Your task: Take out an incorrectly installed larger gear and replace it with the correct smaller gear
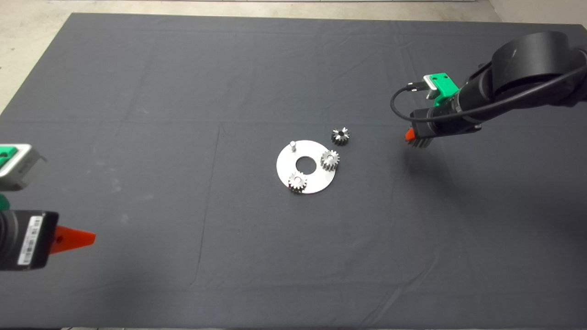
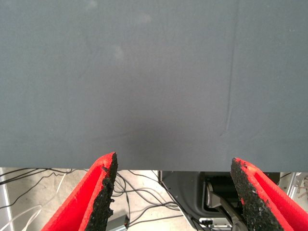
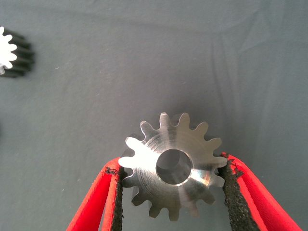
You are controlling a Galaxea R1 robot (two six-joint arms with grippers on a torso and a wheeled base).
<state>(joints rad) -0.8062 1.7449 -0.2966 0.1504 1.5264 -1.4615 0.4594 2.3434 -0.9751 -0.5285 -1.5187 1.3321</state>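
larger gear (image 3: 172, 166) | clamped in right gripper (image 3: 171, 192) | above mat (image 1: 137, 91)

Not much to read from my end. Only thing with print is a white barcode sticker (image 1: 30, 240) on the black left gripper body at the lower left of the head view, and I can't make out its characters. Nothing else is labelled.

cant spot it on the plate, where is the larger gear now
The larger gear is clamped in the right gripper, right of the round plate and the loose smaller gear.
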